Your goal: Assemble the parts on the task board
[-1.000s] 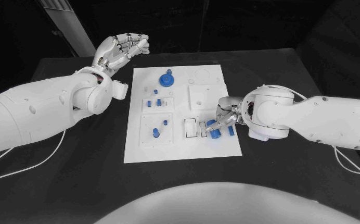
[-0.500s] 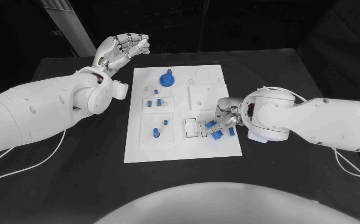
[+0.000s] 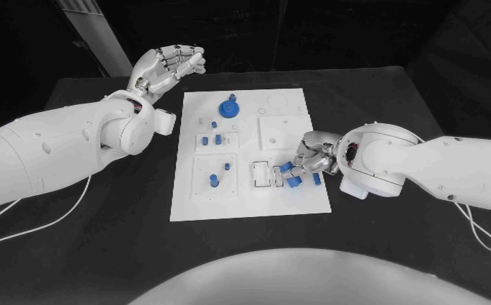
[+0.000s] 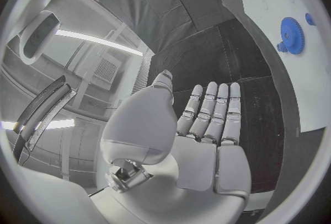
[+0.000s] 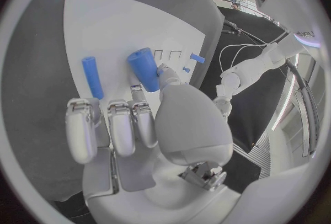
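- The board (image 3: 256, 198) is a white plate lying flat in the middle of the black worktop (image 3: 409, 92), its long side running away from the robot.
- The right hand (image 3: 307, 159) is low over the board's right edge, near the near end, fingers curled in toward the plate.
- In the right wrist view this hand (image 5: 148, 119) pinches a short blue cylinder (image 5: 143, 69) between thumb and a fingertip; the cylinder is tilted, its open end pointing away from the palm.
- In the head view the cylinder (image 3: 294, 181) sits just at the fingertips, over the board's right part, beside a row of small white slots (image 3: 268, 174).
- A thin blue peg (image 5: 91, 77) lies flat on the board just beside the right hand's other fingers; whether they touch it I cannot tell.
- The left hand (image 3: 167, 66) is raised off the worktop beyond the board's far left corner, well apart from the plate. It holds nothing.
- In the left wrist view its fingers (image 4: 210, 111) are straight and close side by side, thumb apart, palm bare.
- A blue gear (image 3: 229, 110) rests on the board's far part, with a small blue knob (image 3: 232, 97) just beyond it.
- Two small blue pieces (image 3: 211, 140) stand in an oblong recess at the board's left middle.
- Another blue piece (image 3: 213, 180) stands in the recess nearer the robot, with a smaller one (image 3: 226, 166) just beside it.
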Controlling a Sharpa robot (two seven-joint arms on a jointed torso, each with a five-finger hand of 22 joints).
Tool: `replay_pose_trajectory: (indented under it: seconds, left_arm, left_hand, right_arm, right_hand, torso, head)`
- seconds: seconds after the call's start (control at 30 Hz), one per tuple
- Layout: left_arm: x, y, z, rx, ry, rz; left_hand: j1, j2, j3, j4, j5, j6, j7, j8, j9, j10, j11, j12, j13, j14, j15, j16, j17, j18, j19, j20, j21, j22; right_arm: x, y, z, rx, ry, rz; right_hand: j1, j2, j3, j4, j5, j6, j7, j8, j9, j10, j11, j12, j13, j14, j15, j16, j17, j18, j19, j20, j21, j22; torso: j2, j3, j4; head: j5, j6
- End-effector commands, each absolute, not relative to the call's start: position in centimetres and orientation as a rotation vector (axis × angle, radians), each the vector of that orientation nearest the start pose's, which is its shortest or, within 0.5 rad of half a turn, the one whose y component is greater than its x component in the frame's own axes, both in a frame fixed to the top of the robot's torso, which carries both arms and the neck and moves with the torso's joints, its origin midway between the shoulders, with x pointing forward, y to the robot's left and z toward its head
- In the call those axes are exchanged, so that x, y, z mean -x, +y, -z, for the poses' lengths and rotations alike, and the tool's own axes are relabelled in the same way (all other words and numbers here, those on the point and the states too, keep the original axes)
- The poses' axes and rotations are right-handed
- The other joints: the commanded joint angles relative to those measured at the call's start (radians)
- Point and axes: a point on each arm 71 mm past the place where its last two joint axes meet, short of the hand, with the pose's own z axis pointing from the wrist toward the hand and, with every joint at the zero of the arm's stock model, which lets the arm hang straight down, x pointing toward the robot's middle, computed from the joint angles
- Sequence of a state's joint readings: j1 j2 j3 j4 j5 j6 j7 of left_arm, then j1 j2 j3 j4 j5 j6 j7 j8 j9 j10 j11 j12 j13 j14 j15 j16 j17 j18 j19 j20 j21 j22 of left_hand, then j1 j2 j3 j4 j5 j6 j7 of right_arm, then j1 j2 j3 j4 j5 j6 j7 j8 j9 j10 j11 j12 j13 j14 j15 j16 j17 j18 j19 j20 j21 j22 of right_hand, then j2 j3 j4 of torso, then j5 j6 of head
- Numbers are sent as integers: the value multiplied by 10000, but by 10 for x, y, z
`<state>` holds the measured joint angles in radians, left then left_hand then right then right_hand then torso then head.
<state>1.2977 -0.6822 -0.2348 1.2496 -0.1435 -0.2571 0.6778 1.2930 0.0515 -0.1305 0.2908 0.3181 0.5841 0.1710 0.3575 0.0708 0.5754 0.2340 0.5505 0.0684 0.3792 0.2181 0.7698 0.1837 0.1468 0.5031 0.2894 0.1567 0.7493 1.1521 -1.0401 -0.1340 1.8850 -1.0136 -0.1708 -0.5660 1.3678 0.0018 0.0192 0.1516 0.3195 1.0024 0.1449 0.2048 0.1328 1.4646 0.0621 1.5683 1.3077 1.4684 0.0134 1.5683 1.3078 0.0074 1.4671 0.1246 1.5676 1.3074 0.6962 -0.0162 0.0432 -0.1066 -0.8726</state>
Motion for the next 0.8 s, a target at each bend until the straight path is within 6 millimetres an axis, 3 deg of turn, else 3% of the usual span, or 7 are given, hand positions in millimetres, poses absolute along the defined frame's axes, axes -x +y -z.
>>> replay_pose_trajectory:
  seconds: [0.03, 0.8]
  left_arm:
    - [-524, 204, 178, 6031, 12126, 16305]
    - [-524, 204, 179, 6057, 12162, 16291]
  left_hand:
    - [-14, 115, -67, 12, 33, -96, 995, 65, -12, -75, -19, 66, -16, -88, 13, 52, -9, -178, 54, -6, -57, -8]
    - [-9, 126, -79, 12, 36, -106, 996, 82, -12, -84, -18, 82, -16, -95, 15, 68, -30, -181, 49, -6, -62, -14]
  right_arm:
    - [-380, -215, 239, -5170, 22482, -6299]
    - [-377, -216, 233, -6734, 21913, -8202]
  right_hand:
    - [-12, 44, 920, -899, -65, 376, -256, 49, 57, 1062, -47, 25, 2631, 1024, -69, 24, 2630, -74, 1037, -80, 32, 2634]
    - [-75, -23, 1019, -951, -239, 612, -233, -126, -26, 1062, -41, 25, 2631, 1024, -73, 24, 2630, -74, 1037, -102, 32, 2634]
  torso:
    - [-7, -11, -5]
    - [-2, -8, 7]
  head:
    - [-25, 0]
    - [-11, 0]
